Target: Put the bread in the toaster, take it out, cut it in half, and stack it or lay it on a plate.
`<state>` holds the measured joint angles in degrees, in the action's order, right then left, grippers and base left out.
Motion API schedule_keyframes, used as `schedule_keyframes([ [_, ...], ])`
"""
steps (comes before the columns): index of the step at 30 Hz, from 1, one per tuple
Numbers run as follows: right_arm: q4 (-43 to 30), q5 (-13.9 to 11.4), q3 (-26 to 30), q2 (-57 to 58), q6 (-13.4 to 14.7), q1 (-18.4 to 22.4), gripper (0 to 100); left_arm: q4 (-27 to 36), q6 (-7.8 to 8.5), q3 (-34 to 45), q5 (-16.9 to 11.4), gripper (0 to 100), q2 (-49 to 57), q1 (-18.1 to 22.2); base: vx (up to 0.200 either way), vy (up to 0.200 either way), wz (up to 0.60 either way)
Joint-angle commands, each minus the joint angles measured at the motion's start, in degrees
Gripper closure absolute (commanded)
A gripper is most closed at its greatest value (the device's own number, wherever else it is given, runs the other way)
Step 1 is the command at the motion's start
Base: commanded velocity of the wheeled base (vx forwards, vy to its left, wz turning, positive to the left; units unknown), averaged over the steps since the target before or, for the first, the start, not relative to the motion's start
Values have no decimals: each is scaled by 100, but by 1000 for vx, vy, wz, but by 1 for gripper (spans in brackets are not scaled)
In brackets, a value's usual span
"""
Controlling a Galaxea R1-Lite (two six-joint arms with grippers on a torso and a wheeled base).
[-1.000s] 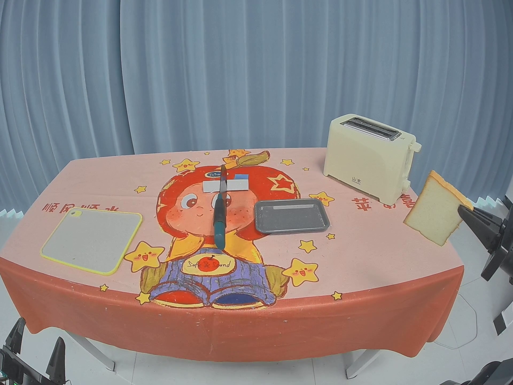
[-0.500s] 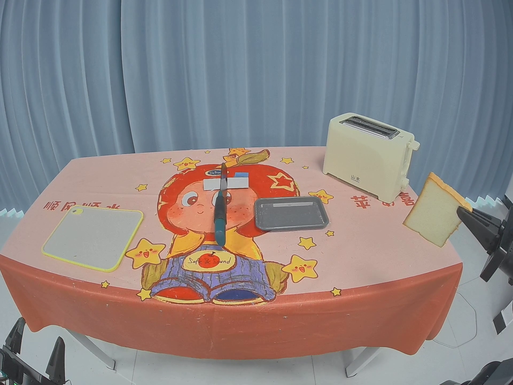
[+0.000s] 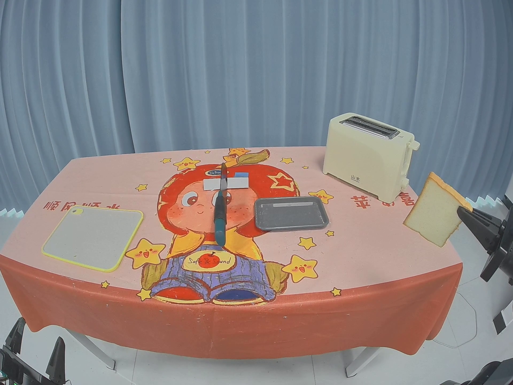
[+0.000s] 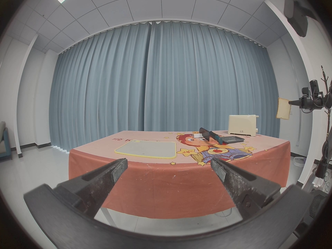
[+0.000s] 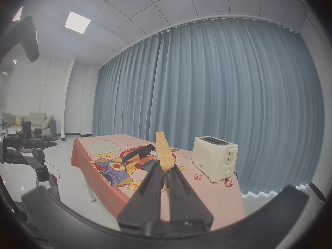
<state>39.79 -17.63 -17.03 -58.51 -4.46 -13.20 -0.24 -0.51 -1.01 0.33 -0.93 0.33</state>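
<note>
Left gripper [image 4: 168, 164]: fingers spread wide, nothing between them; hangs below and in front of the table's near edge, at about 7 o'clock from the table's middle in the head view.

Table [image 3: 374, 252]: covered by a pink and orange cartoon cloth that hangs over the near edge.

Cutting board [image 3: 92, 237]: pale grey with a yellow-green rim, lying flat at 9 o'clock on the table, near the front edge.

Knife [image 3: 219, 209]: teal handle, dark blade, at the table's middle. Its blade points to 12 o'clock and its handle to 6 o'clock, and the blade crosses over a small white and blue card [image 3: 238, 182].

Tray [image 3: 291, 214]: dark grey, rectangular and shallow, just beside the knife at its 3 o'clock, apart from it.

Toaster [image 3: 368, 156]: cream, two-slot, upright at 2 o'clock on the table, with the slots facing up and the lever side toward the right end.

Bread [image 3: 435, 208]: one slice with a tan crust, held in the air on edge and tilted, past the table's right end, at 4 o'clock from the toaster and apart from it.

Right gripper [image 3: 464, 209]: fingers clamped on the slice's outer edge, at 3 o'clock from the table.

Curtain [image 3: 256, 54]: blue-grey, pleated, behind the table at 12 o'clock.
</note>
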Motion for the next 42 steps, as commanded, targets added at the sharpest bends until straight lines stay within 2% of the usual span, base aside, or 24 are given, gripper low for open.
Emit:
schedule_keyframes([
  [1, 2, -4, -2, -11, -2, 2, 100, 7, -2, 101, 2, 0, 93, 2, 0, 0, 0],
  [5, 2, -4, -2, -2, -2, -7, 100, 7, -2, 101, 2, 0, 93, 2, 0, 0, 0],
  [42, 2, -4, 42, 42, -2, -95, 100, -2, -2, 101, 2, 0, 93, 2, 0, 200, 0],
])
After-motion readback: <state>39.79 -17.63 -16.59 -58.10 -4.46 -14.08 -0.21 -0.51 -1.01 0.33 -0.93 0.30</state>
